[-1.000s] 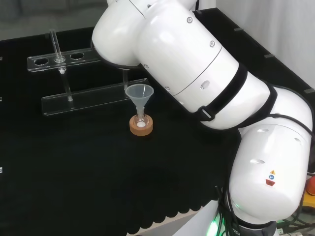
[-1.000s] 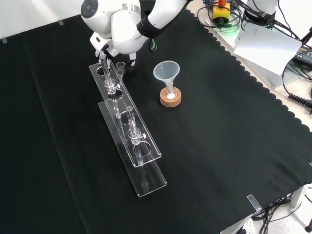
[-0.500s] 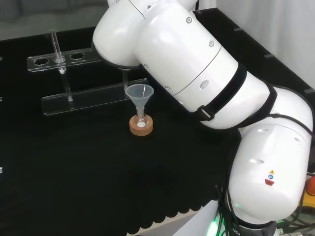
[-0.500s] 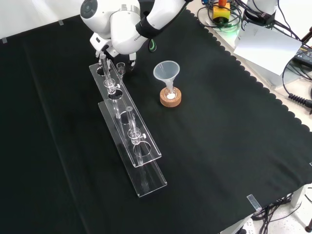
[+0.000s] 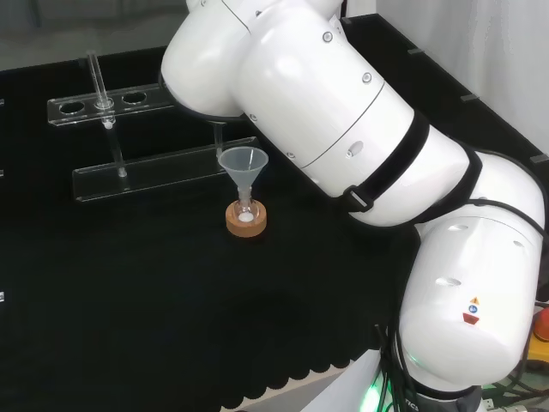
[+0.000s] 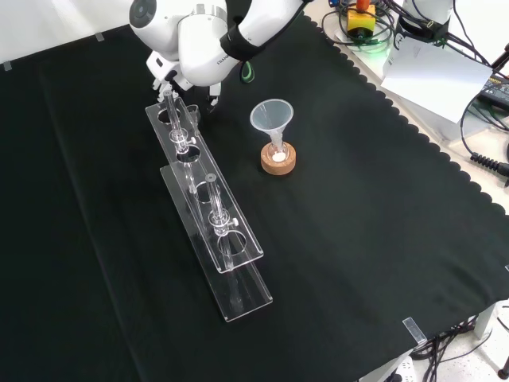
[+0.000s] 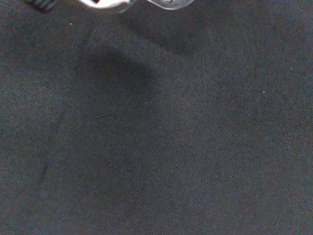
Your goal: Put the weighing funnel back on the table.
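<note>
Hand (image 6: 165, 76) at the far end of the clear rack (image 6: 208, 208), half hidden by the arm, its grip impossible to tell, weighing funnel (image 6: 192, 109) a small clear piece just beside it, near the black tabletop (image 6: 358, 239)

Wrist view: the edge cuts off a blurred white bit of the hand (image 7: 105, 3) and a clear piece (image 7: 171, 4) you can't identify. Front view: the arm's white link (image 6: 199, 40) covers most of the hand, so you can't read its grip.
</note>
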Robot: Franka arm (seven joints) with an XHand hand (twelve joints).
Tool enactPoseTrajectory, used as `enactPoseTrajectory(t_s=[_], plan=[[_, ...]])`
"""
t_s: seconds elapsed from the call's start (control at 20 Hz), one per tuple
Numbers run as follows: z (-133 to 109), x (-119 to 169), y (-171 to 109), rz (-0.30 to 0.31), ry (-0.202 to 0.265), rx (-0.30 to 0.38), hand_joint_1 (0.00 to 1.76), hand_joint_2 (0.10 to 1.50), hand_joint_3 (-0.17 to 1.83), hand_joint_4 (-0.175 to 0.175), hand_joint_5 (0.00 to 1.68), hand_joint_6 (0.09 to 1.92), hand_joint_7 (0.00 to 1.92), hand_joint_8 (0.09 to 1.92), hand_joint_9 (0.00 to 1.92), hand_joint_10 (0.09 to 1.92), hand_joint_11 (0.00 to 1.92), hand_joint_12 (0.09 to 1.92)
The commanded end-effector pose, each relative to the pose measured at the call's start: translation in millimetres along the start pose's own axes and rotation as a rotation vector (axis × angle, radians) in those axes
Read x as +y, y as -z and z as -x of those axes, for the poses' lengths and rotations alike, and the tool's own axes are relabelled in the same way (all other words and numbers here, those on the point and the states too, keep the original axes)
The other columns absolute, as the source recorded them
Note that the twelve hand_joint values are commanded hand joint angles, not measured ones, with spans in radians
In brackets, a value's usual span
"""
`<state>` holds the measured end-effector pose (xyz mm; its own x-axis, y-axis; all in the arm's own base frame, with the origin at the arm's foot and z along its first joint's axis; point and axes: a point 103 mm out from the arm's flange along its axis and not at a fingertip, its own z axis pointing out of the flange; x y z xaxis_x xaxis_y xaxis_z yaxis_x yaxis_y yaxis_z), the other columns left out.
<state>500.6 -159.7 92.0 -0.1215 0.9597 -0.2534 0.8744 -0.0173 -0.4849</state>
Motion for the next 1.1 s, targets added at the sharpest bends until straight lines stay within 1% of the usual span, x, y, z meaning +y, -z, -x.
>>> enactPoseTrajectory(t_s=[0.05, 0.15, 0.3, 0.45, 0.6, 0.9, 1.1], plan=[[4, -6, 4, -0.035, -0.012, 0.003, 0.84, 0.7, 0.55, -0.055, 0.34, 0.35, 0.06, 0.69, 0.38, 0.68, 0.2, 1.35], [6, -9, 7, -0.025, -0.015, 0.007, 0.83, 0.7, 0.55, -0.059, 0.32, 0.26, 0.03, 0.68, 0.34, 0.69, 0.17, 1.36], [8, -17, 14, 0.004, -0.017, 0.012, 0.82, 0.69, 0.54, -0.062, 0.32, 0.2, 0.02, 0.68, 0.33, 0.7, 0.16, 1.37], [10, -27, 24, 0.033, -0.023, 0.014, 0.82, 0.69, 0.54, -0.063, 0.32, 0.19, 0.02, 0.68, 0.33, 0.7, 0.16, 1.37], [13, -38, 32, 0.052, -0.032, 0.044, 0.82, 0.69, 0.54, -0.064, 0.33, 0.19, 0.04, 0.69, 0.34, 0.7, 0.17, 1.37], [18, -63, 51, 0.093, -0.05, 0.051, 0.82, 0.69, 0.54, -0.065, 0.36, 0.18, 0.09, 0.71, 0.36, 0.71, 0.19, 1.37], [14, -82, 63, 0.116, -0.061, 0.045, 0.82, 0.69, 0.54, -0.065, 0.38, 0.18, 0.13, 0.72, 0.39, 0.71, 0.2, 1.37]])
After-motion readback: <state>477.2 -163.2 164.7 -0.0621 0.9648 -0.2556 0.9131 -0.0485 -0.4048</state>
